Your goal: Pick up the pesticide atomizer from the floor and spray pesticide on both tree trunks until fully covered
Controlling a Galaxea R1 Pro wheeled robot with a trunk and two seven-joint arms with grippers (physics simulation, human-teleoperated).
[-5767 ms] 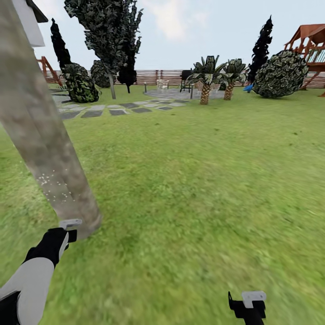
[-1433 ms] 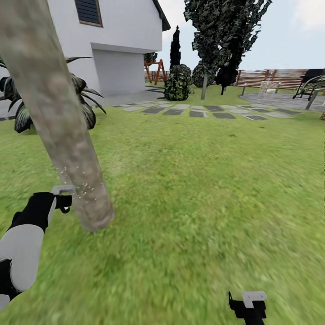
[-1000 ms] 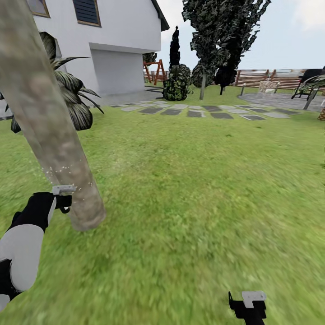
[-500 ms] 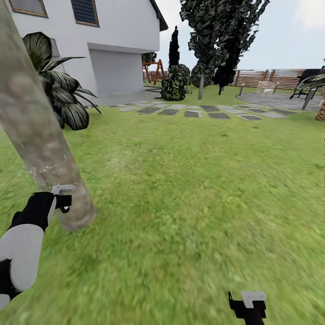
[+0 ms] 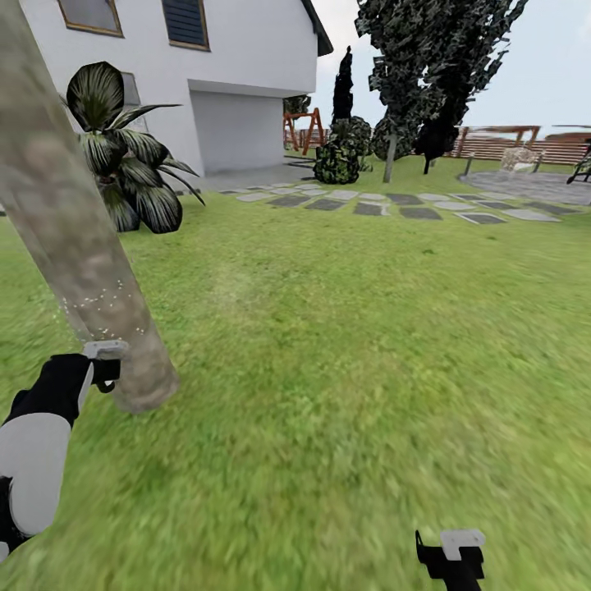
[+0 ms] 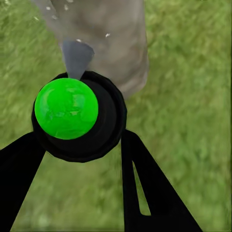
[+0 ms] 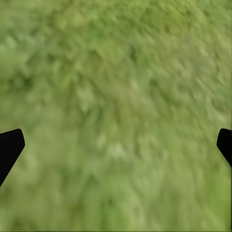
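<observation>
My left gripper [image 5: 103, 361] sits just beside the trunk [image 5: 74, 238] near its base, pinching the atomizer [image 6: 77, 116]. In the left wrist view the bottle appears end-on as a green dome in a black ring, with a grey cone pointing at the bark; its body is hidden. White specks [image 5: 103, 300] dot the trunk just above that gripper. The trunk's top is cut off by the frame, so the crown is out of view. My right gripper [image 5: 451, 554] hangs over the lawn [image 5: 369, 328], fingers spread wide with nothing between them. The house [image 5: 238, 98] and paving stones [image 5: 394, 205] lie ahead, beyond the trunk.
</observation>
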